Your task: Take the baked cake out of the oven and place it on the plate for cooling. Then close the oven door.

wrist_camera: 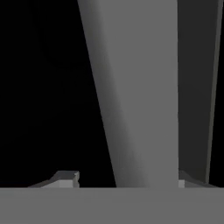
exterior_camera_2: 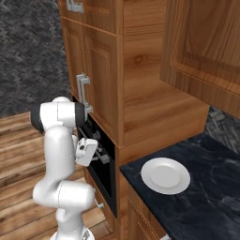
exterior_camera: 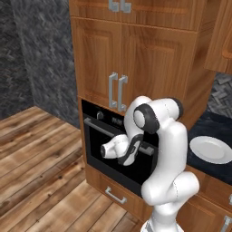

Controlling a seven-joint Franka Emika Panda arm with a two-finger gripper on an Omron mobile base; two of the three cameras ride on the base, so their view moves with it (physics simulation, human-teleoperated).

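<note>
My claw sits right at the oven door, its two tips apart with the silver bar handle between them, because I must pull this shut door open to reach the cake hidden behind it.

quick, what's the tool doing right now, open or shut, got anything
tool: fingers either side of the oven door handle, closing around it; whether the grip is firm yet cannot be told.

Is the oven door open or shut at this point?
Shut. The oven door sits flush in the cabinet front, its silver handle between the claw's fingertips.
</note>
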